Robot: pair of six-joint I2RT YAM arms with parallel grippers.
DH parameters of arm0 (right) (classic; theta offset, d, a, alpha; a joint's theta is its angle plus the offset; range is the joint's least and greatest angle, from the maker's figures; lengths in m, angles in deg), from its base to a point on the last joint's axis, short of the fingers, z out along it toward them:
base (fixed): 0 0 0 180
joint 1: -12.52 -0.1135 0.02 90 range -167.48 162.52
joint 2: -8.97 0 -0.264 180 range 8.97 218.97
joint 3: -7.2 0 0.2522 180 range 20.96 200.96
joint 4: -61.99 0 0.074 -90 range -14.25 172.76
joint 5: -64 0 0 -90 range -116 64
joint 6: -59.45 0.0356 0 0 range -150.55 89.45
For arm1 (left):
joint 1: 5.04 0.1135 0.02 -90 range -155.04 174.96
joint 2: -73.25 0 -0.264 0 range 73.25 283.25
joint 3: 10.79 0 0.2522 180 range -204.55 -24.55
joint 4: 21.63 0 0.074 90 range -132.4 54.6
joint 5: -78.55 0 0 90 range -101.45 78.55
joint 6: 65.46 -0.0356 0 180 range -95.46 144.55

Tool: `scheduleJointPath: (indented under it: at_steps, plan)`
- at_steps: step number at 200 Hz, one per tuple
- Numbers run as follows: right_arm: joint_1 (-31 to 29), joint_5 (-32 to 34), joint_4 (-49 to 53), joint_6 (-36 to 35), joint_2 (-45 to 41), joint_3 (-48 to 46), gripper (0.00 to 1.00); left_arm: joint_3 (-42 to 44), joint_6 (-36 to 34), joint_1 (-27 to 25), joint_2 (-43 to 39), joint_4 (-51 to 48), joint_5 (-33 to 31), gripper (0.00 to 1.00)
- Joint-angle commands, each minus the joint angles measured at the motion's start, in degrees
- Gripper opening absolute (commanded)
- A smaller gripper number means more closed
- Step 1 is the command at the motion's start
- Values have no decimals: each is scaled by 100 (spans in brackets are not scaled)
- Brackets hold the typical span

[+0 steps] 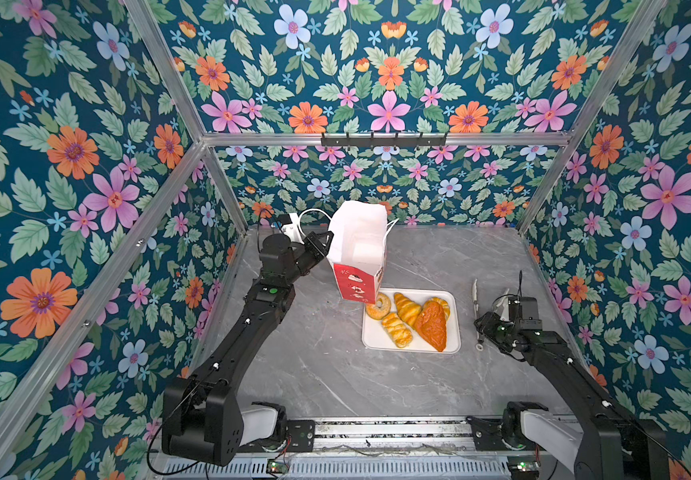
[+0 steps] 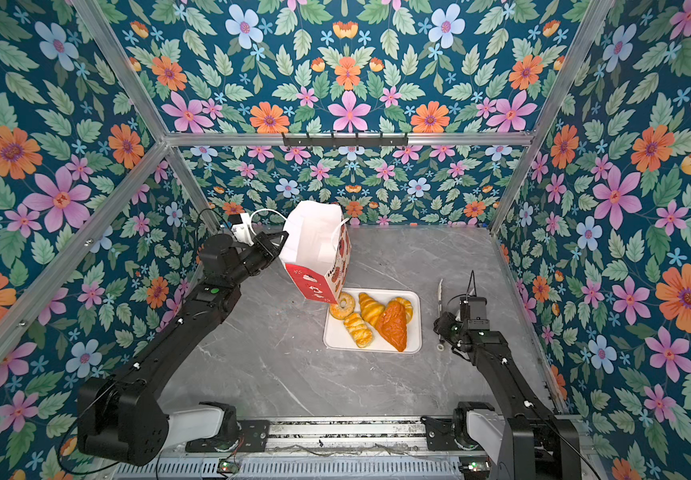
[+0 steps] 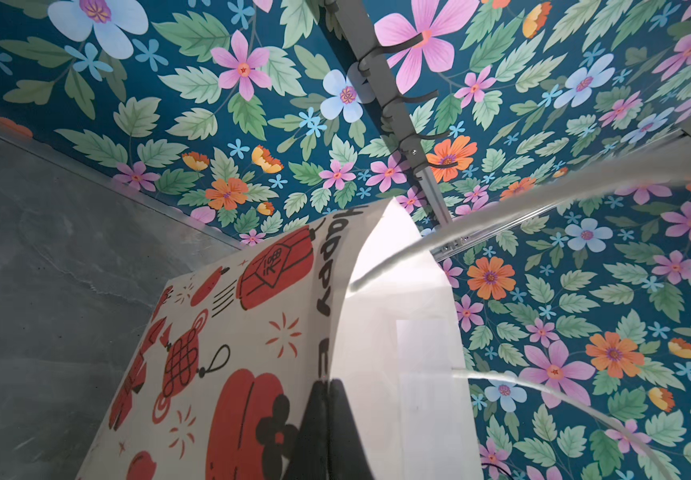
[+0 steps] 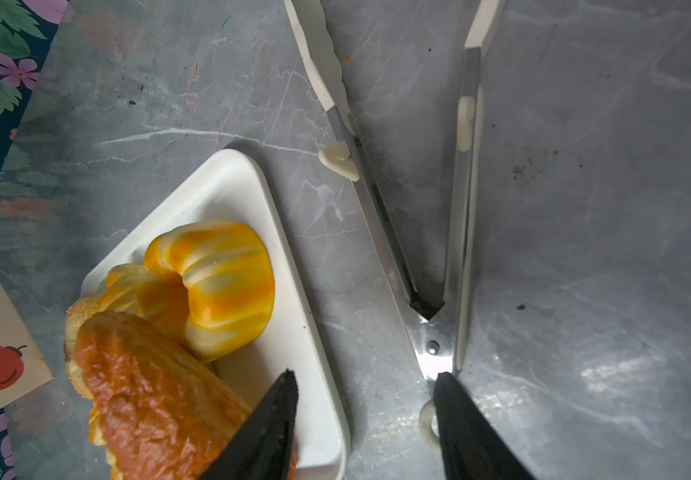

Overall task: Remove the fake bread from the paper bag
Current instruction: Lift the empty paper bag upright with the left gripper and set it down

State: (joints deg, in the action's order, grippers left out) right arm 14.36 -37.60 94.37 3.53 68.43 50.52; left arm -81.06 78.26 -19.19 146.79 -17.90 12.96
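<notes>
Grey table [image 1: 314,374] fills the lower middle of both top views. Above its centre the paper bag [image 1: 356,245] hangs upright, a bit tilted, mouth up. We see only white inside, so we judge it's empty, tho the very bottom isn't fully visible. Its red lower corner overlaps the upper-left corner of the white tray [image 1: 412,348], right by the doughnut [image 1: 378,307]; touching or not, we can't tell. The fake bread [image 1: 431,326], five pcs, lies on the tray, centre-right of the table, i.e. out of the bag. Tongs [image 4: 381,224] lie spread on the table just right of the tray. The left gripper [image 3: 329,386] is clenched on the bag's side wall near the rim. The right gripper [image 4: 366,375] is part spread, gripping nothing, w/ one finger above the tray edge and the other by the tongs' hinge. The step, as we read it, is parking the bag. We'd swing it left, clear of the tray, before lowering so the bottom doesn't nudge the doughnut, then set it flat and let go. Thin paper may crease or slip in the pinch, so go slow, no jerks.
</notes>
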Motion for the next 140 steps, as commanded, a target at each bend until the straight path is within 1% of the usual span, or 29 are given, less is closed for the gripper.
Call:
scheduleJointPath:
  at_steps: [1, 38, 69, 123, 129, 140]
  plan:
    - [0, 8, -82, -7, 4, -12, 55, 43, 10, 3, 7, 210, -41, 0]
    - [-6, 28, -96, -19, -14, -64, 55, 251, -53, 26, 129, 254, -60, 0]
    - [-5, 17, -97, -16, -22, -104, 55, 489, -69, 162, 178, 344, -16, 0]
    - [-5, -1, -121, -1, -23, -119, 55, 436, -502, 354, -25, -255, -185, 0]
    - [4, -5, -130, 2, -25, -126, 55, 409, -569, 372, -55, -360, -205, 2]
    - [-3, -14, -156, 10, -5, -129, 55, 358, -708, 399, -123, -569, -265, 8]
